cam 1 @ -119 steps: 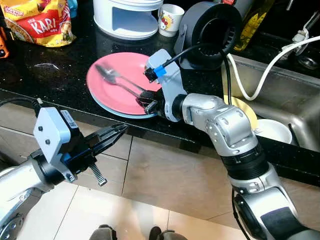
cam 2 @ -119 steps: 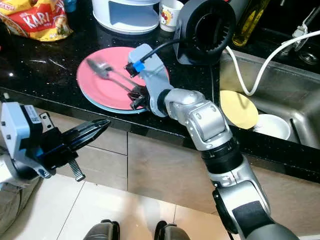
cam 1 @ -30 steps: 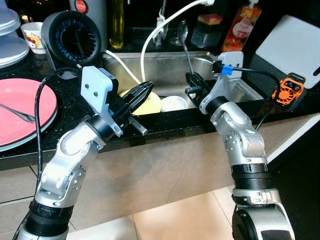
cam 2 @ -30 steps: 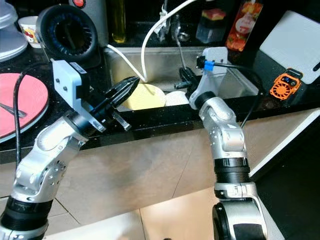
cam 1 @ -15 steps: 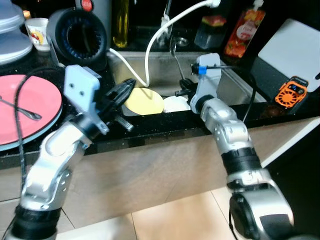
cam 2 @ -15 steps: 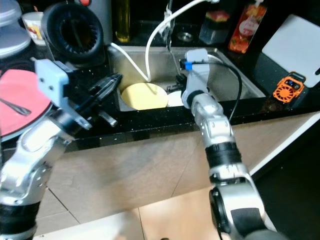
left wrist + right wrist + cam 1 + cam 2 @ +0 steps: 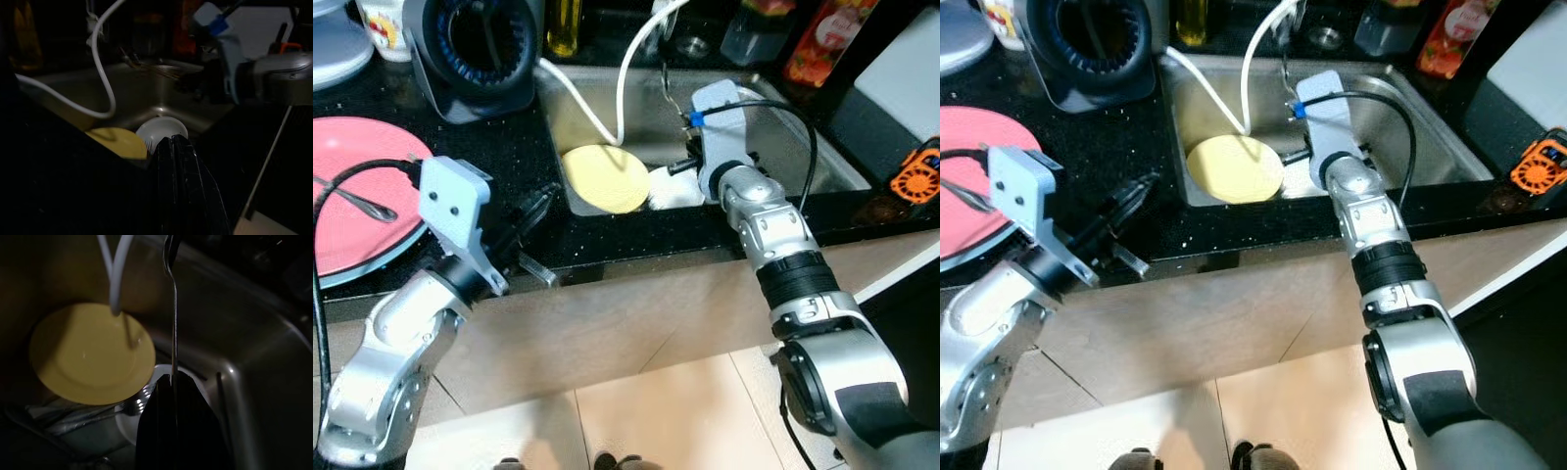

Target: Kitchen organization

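A black speckled stone counter (image 7: 509, 162) runs across a kitchen, with a stainless steel sink (image 7: 803, 147) sunk into it and beige floor tiles below. In the sink lie a round yellow plate (image 7: 604, 178) and, just beside it, a white bowl (image 7: 675, 188); forks rest under the plate's edge in the right wrist view. A white cable (image 7: 626, 73) loops down from behind into the basin above the plate. The right claw (image 7: 172, 382) reaches over the sink's front edge, its 2 black fingers pressed together on the thin handle of a silver metal spoon (image 7: 172, 308), which points roughly level toward the back of the sink. The left claw (image 7: 536, 208) hovers over the counter just left of the sink, its fingers closed with nothing between them. On the counter at far left a round pink plate (image 7: 362, 176) carries another silver spoon (image 7: 357, 203), and a black round appliance (image 7: 480, 49) stands behind.
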Tool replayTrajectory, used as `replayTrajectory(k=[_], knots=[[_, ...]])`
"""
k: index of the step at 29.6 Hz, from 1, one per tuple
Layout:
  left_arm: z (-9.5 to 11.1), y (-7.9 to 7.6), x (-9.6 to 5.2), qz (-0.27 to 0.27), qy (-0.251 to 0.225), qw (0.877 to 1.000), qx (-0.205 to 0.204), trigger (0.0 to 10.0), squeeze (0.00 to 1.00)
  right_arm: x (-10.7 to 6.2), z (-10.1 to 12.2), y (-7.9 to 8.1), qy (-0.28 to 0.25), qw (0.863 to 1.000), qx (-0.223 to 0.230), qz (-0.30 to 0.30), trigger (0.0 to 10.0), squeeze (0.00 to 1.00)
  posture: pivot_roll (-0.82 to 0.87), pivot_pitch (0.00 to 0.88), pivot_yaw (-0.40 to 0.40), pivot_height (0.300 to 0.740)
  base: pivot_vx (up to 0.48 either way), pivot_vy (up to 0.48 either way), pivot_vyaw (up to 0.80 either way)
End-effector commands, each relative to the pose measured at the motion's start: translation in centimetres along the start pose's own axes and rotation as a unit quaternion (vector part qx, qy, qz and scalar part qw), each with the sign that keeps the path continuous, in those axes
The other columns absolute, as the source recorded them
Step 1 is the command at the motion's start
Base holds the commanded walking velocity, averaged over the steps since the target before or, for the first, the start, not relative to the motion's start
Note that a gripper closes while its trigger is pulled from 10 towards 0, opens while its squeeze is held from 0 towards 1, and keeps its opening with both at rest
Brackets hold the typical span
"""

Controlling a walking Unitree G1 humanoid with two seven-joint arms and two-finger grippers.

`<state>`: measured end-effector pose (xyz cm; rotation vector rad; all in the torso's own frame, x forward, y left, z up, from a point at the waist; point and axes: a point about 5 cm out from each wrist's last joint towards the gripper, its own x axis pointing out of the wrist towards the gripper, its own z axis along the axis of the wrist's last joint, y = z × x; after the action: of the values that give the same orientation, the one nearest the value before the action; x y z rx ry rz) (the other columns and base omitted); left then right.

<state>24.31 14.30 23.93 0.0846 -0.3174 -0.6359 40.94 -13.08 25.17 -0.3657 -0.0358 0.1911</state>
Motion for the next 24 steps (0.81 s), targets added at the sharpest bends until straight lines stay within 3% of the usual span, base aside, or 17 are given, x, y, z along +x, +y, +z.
replayTrajectory(k=[1,2,3,4,7,14,16,17,18,19,20,23,24], knots=[[0.0,-0.9,-0.1,-0.017,0.004,1.0,-0.009,10.0,0.0,0.0,0.0,-0.6,0.0,1.0,-0.011,-0.008,10.0,0.0,0.21,0.195,-0.151,0.74,0.0,0.0,0.0],[0.1,-1.0,-0.2,-0.019,0.006,1.0,-0.01,10.0,0.0,0.0,-0.1,-0.7,0.004,1.0,-0.011,-0.014,10.0,0.38,0.21,0.205,-0.148,0.74,0.0,0.0,0.0],[0.2,-1.1,-0.2,-0.019,0.005,1.0,-0.011,10.0,0.0,0.0,-0.1,-0.8,0.006,1.0,-0.014,-0.018,10.0,0.5,0.21,0.209,-0.147,0.74,0.0,0.0,0.0],[0.3,-1.1,-0.3,-0.02,0.005,1.0,-0.013,10.0,0.0,-0.1,-0.2,-0.9,0.006,1.0,-0.015,-0.021,10.0,0.88,0.21,0.212,-0.146,0.74,0.0,0.0,0.0],[0.5,-1.2,-0.4,-0.023,0.008,1.0,-0.014,10.0,0.0,-0.2,-0.4,-1.1,0.011,0.999,-0.017,-0.024,10.0,1.0,0.2,0.223,-0.143,0.74,0.0,0.0,0.0],[0.8,-1.5,-0.3,-0.031,0.008,0.999,-0.015,10.0,0.0,-0.2,-0.1,-1.2,-0.001,1.0,0.0,-0.025,10.0,1.0,0.2,0.225,-0.144,0.74,0.0,0.0,0.0],[1.0,-1.5,-0.2,-0.032,0.005,0.999,-0.014,10.0,0.0,-0.3,0.9,-0.9,-0.039,0.998,0.049,-0.001,10.0,1.0,0.21,0.221,-0.144,0.74,0.0,0.0,0.0],[1.3,-1.4,-0.2,-0.033,0.0,0.999,-0.011,10.0,0.0,-0.6,2.1,-0.6,-0.084,0.99,0.112,0.036,10.0,0.44,0.21,0.216,-0.144,0.74,0.0,0.0,0.0],[1.5,-1.4,-0.2,-0.032,-0.004,0.999,-0.01,10.0,0.0,-0.9,2.8,-0.4,-0.108,0.981,0.147,0.062,10.0,0.09,0.21,0.214,-0.144,0.74,0.0,0.0,0.0],[1.6,-1.3,-0.2,-0.031,-0.006,0.999,-0.009,10.0,0.0,-1.1,3.2,-0.3,-0.125,0.974,0.169,0.08,10.0,0.09,0.21,0.214,-0.144,0.74,0.0,0.0,0.0],[1.8,-1.1,-0.3,-0.027,-0.01,1.0,-0.005,10.0,0.0,-1.6,3.8,0.0,-0.152,0.962,0.199,0.111,10.0,0.0,0.21,0.208,-0.144,0.74,0.0,0.0,0.0],[2.4,-0.4,-0.3,-0.015,-0.02,1.0,0.004,10.0,0.0,-2.7,4.8,0.5,-0.199,0.933,0.251,0.166,10.0,0.0,0.21,0.197,-0.148,0.74,0.0,0.0,0.0],[2.4,-0.3,-0.4,-0.013,-0.021,1.0,0.005,10.0,0.0,-2.8,4.9,0.6,-0.203,0.929,0.257,0.172,10.0,0.0,0.21,0.197,-0.148,0.74,0.0,0.0,0.0]])
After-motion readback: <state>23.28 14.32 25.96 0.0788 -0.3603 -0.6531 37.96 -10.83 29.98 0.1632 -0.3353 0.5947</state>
